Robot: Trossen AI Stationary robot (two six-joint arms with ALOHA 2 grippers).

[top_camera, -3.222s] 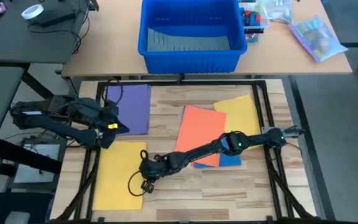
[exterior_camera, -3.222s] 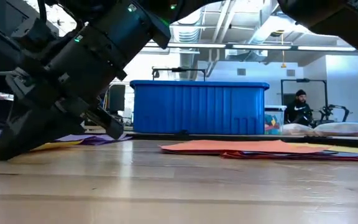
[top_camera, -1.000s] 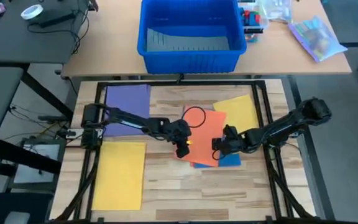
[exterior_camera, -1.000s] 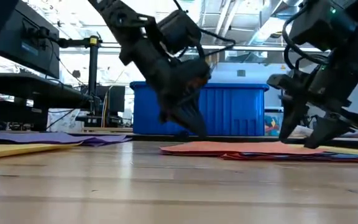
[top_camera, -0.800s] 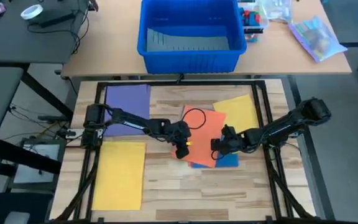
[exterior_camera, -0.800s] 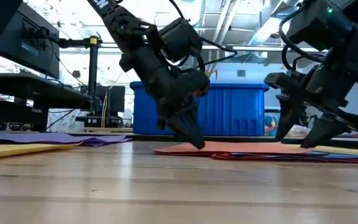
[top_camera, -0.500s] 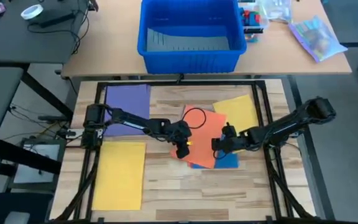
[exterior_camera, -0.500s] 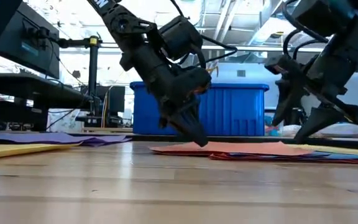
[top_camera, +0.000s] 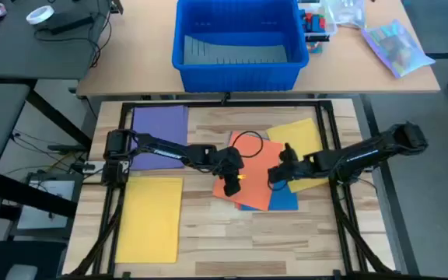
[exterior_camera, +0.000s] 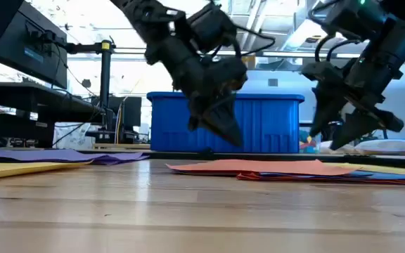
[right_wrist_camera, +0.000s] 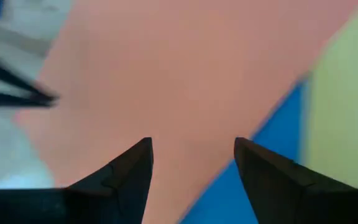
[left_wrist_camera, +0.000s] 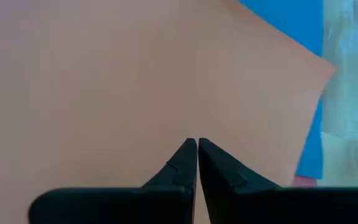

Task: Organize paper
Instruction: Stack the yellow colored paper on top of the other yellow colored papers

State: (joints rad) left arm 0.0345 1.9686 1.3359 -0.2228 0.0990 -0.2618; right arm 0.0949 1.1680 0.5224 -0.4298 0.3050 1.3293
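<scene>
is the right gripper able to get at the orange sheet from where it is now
Probably yes. The right gripper hangs open just above the orange sheet, which lies on top of the pile with nothing between them. The left gripper, shut, hovers over the sheet's other side, apart from the right one.

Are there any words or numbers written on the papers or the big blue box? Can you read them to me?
No readable text anywhere.
The orange sheet, purple sheet and yellow sheets are plain and unmarked.
The blue bin shows no label.
The clear bag and the small items beside the bin have colourful contents, but any print there is too small to read.
</scene>
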